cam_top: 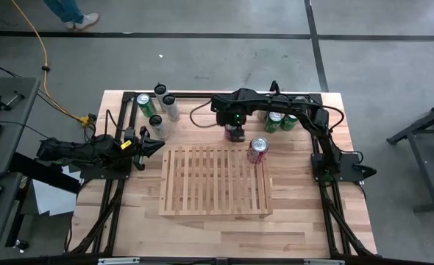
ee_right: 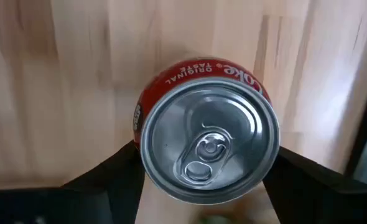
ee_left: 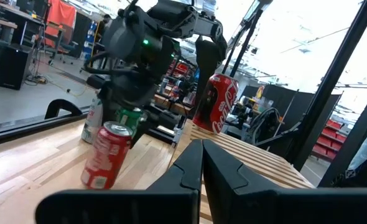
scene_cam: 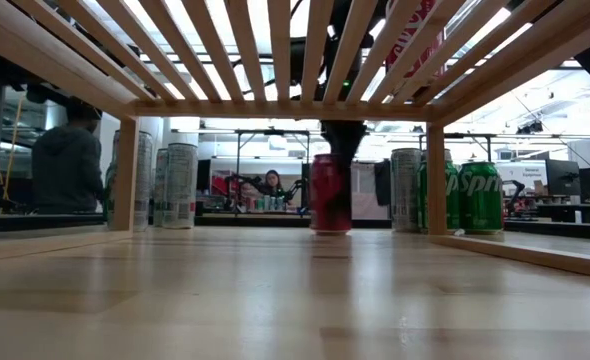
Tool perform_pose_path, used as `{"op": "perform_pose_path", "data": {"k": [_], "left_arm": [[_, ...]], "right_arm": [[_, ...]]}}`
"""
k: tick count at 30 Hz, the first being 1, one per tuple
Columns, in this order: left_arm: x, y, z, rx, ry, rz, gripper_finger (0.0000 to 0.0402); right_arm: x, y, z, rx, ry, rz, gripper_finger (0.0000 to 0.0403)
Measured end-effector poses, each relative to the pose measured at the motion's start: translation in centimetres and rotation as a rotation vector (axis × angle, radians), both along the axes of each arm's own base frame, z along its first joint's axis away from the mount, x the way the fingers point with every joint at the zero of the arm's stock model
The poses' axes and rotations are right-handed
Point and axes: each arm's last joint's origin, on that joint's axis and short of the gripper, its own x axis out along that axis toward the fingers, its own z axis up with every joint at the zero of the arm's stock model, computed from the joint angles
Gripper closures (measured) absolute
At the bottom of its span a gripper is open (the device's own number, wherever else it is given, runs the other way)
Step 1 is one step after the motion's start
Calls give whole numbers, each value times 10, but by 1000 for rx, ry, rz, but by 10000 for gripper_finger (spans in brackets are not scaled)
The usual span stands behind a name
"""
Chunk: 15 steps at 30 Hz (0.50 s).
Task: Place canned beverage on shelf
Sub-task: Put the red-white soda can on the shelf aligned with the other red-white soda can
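Observation:
A red cola can (cam_top: 235, 133) (ee_right: 208, 134) stands upright on the wooden tabletop, just beyond the far edge of the slatted shelf (cam_top: 215, 180). My right gripper (cam_top: 235, 129) (ee_right: 208, 171) hangs over it, pointing down, with one finger on each side of the can. A second red can (cam_top: 257, 149) (ee_left: 216, 102) stands on its base at the shelf's far right corner. My left gripper (cam_top: 157, 146) (ee_left: 202, 168) is shut on nothing, resting level at the table's left side, left of the shelf. My right gripper comes at the red can from above with its fingers (ee_right: 118, 171) pointing down. They lie against two opposite sides of the can's wall just below the top rim (ee_right: 145, 163), which hides the fingertips. The can is upright, its base on the table (scene_cam: 330, 228).
Green cans (cam_top: 282, 121) stand at the far right behind the right arm. Tall pale cans and a green one (cam_top: 157, 109) stand at the far left. The near half of the table lies in front of the shelf. A person's feet (cam_top: 76, 16) show on the floor beyond.

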Motion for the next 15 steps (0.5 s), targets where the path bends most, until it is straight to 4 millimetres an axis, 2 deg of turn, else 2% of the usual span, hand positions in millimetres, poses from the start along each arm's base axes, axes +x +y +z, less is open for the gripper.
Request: {"op": "perform_pose_path", "data": {"k": [3,6,15], "left_arm": [[0,0,0,0,0,0,398],[0,0,0,0,0,0,398],[0,0,0,0,0,-1,398]], "right_arm": [[-1,-1,0,-43,42,150,126],[-1,-2,0,-49,54,207,109],[-2,-1,0,-45,54,136,102]]}}
